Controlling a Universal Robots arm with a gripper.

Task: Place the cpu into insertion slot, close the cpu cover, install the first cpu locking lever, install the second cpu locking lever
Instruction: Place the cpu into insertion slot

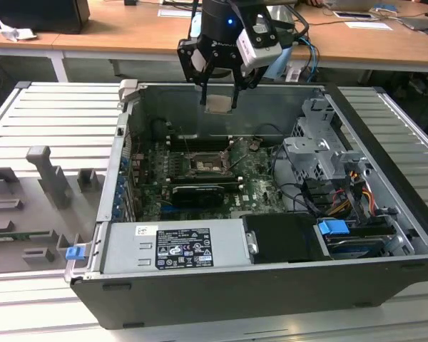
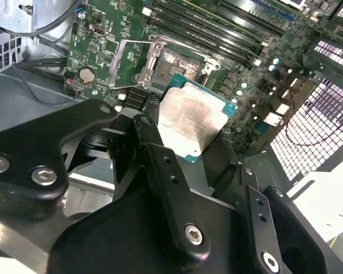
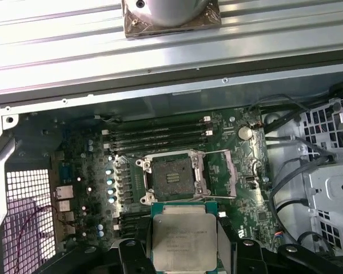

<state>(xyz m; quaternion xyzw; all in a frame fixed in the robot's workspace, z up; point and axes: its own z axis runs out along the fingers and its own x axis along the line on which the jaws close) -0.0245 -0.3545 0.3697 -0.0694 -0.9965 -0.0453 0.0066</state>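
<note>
The pincer (image 1: 219, 102) is pinching the cpu (image 1: 219, 106) by its edges, hanging above the open computer case (image 1: 271, 296). Below, the insertion slot (image 3: 172, 177) lies bare (its cpu cover (image 3: 233, 174) stands open beside it).

Your exterior view stands back beyond the near wall of the open computer case (image 1: 235, 299) and looks down into it at a slant. Both wrist views sit nearer, above the case, looking down past the jaws and the chip (image 3: 184, 240) they hold. All three views share the green board (image 3: 251, 200) and its socket (image 3: 170, 174).
</note>
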